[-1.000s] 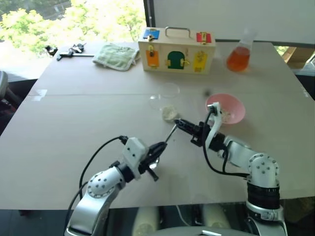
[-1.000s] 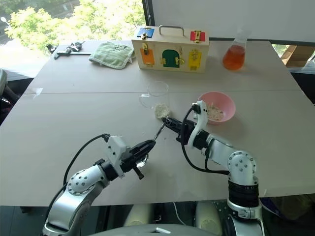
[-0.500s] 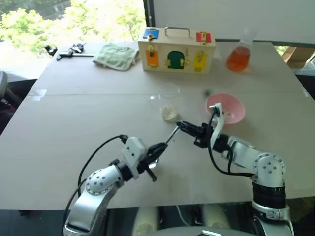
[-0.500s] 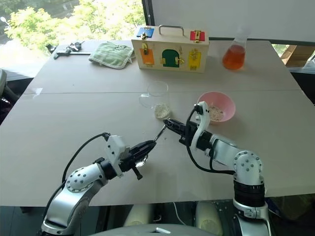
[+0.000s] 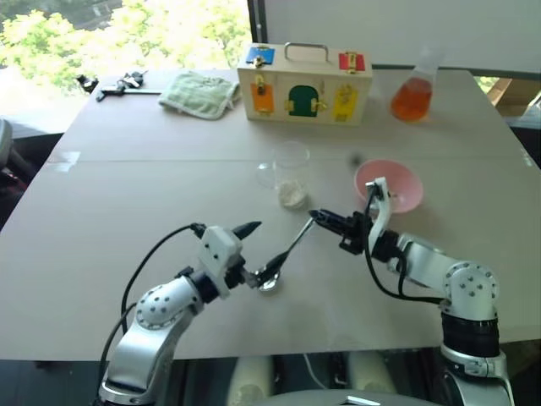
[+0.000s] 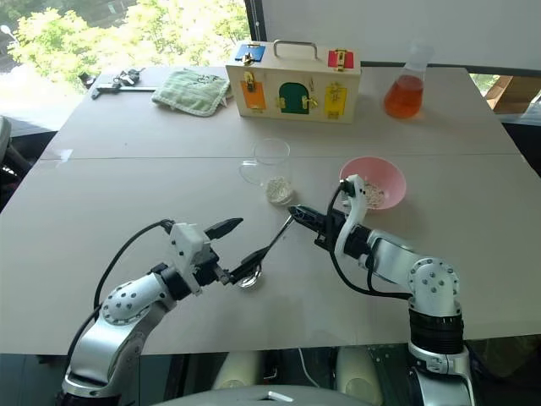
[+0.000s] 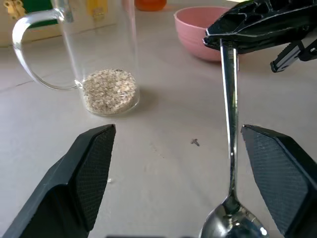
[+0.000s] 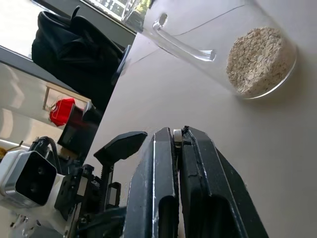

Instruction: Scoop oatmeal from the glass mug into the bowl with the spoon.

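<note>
Left eye view showed the handover finished: the left tool [image 5: 252, 252], which half a second before had been clenched on the spoon's bowl end, had spread its fingers wide and let go, one finger lifted above the spoon [image 5: 286, 254] and the other beside its bowl. The right tool [image 5: 319, 217] was still clenched on the tip of the spoon's handle, so the spoon hung from it alone, slanting down with its bowl at or just above the surface [image 5: 127, 194] between the left tool's fingers. The left wrist view confirmed this, with the handle pinched at the top by the black fingers [image 7: 247, 25] and a clear gap on both sides.

The glass mug [image 5: 292, 173] stood just beyond the right tool's tip, oatmeal [image 7: 109, 89] in a shallow layer at its bottom. The bowl [image 5: 389, 184] sat close behind the right tool's wrist, a few flakes already in it.

Judged from this, the right arm now had sole control of the spoon and could turn to dipping it into the mug, once the left tool backed clear.
</note>
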You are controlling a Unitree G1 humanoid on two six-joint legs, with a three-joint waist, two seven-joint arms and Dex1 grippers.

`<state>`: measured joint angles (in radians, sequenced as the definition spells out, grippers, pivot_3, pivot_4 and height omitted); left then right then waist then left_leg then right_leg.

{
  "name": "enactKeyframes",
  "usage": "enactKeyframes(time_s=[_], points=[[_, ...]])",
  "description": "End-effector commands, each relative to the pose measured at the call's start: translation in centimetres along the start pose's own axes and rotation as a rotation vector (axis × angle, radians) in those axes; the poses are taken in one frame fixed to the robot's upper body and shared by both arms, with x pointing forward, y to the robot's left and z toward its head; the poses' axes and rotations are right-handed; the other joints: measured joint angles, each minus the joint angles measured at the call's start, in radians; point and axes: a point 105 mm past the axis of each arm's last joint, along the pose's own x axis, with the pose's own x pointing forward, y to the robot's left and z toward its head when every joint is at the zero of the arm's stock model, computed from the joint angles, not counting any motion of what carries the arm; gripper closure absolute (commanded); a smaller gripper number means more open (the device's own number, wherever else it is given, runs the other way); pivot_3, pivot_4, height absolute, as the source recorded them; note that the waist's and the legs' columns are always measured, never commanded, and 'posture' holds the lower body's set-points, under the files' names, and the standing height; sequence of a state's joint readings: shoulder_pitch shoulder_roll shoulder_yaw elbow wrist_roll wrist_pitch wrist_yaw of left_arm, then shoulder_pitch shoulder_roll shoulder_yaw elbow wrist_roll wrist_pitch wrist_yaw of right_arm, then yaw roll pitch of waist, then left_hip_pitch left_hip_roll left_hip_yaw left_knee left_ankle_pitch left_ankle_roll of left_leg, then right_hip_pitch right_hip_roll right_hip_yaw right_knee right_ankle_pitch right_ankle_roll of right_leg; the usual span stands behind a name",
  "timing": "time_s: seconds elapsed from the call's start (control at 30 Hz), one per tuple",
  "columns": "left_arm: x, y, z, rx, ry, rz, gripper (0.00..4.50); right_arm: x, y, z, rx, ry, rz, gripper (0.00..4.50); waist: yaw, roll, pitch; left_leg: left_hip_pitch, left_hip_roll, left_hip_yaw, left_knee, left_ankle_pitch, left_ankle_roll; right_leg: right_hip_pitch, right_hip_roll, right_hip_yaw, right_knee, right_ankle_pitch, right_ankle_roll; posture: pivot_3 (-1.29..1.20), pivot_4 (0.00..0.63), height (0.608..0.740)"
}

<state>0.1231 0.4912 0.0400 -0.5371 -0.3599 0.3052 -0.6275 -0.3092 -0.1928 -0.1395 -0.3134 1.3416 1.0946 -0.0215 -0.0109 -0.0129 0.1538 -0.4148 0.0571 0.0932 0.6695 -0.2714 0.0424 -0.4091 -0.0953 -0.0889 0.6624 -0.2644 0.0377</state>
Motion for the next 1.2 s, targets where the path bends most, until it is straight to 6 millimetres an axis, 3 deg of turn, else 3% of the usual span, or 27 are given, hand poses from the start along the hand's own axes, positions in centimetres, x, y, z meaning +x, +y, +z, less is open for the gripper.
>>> enactKeyframes(time_s=[0.03,0.17,0.3,0.47,0.67,1.03,1.2], points=[[-0.4,3.0,3.0,0.036,-0.083,0.056,0.28,-1.1,0.9,2.3,-0.033,-0.067,0.036,4.5,0.001,0.0,0.0,0.0,0.0,0.0,0.0,0.0,0.0,0.0,0.0,0.0,0.0,0.0,0.0,0.0,0.15,0.74],[-0.1,6.3,3.7,0.063,-0.086,0.116,0.28,-2.4,1.1,3.9,-0.071,-0.09,0.034,4.5,0.002,0.0,0.0,0.0,-0.002,0.0,0.001,0.001,-0.002,0.0,0.0,-0.001,0.0,0.0,0.0,0.0,0.15,0.74],[1.7,8.2,3.3,0.1,-0.064,0.123,0.28,-4.1,1.2,6.3,-0.151,-0.13,0.006,4.5,0.002,0.0,0.0,-0.001,-0.003,0.002,0.001,0.002,-0.003,0.0,0.001,0.001,-0.001,0.0,0.0,0.0,0.15,0.74],[4.1,8.3,2.6,0.111,-0.057,0.066,0.28,-6.1,1.5,9.4,-0.252,-0.199,-0.051,4.5,0.01,-0.001,0.0,-0.001,-0.003,0.003,0.001,0.002,-0.004,0.0,0.001,0.001,-0.001,0.0,0.0,0.0,0.15,0.74],[5.9,9.5,2.5,0.111,-0.076,0.13,0.28,-7.0,2.7,11.1,-0.325,-0.244,-0.066,4.5,0.011,-0.001,0.0,0.0,-0.002,0.003,0.001,0.002,-0.004,0.0,0.002,0.001,-0.001,0.0,0.0,0.0,0.15,0.74],[8.5,10.5,1.4,0.099,-0.063,0.18,0.28,-7.3,5.6,14.6,-0.455,-0.332,-0.073,4.5,0.022,-0.001,0.001,-0.001,-0.002,0.004,0.002,0.003,-0.004,0.0,0.002,0.002,0.0,0.001,0.001,0.0,0.15,0.74],[10.0,10.8,1.0,0.062,-0.081,0.201,0.28,-7.5,6.1,17.7,-0.504,-0.44,-0.143,4.5,0.025,-0.001,0.001,-0.001,-0.002,0.006,0.003,0.003,-0.004,0.0,0.002,0.001,0.0,0.001,0.001,0.0,0.15,0.74]])
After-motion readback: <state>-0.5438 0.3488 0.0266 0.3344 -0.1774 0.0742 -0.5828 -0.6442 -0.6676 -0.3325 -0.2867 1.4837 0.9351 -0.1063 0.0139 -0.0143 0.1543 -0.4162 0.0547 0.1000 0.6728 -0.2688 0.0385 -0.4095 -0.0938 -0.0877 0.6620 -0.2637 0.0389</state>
